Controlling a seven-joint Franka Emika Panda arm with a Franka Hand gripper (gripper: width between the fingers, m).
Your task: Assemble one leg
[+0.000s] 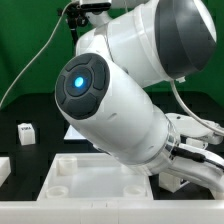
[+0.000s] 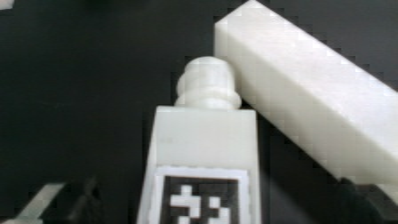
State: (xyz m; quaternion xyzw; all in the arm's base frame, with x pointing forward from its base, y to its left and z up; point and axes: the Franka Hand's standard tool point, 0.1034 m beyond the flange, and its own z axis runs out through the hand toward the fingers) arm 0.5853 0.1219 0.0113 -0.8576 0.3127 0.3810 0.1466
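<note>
Pointing its peg end past the white bar [image 2: 302,90] just beside it, the leg [image 2: 199,150] looks readied for fitting; your claw [image 1: 186,165] is not gripping it.

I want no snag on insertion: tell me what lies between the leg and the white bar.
Nothing visible does. In the wrist view only a thin dark strip shows between the leg and the white bar. The hole it must enter is not in that view.
</note>
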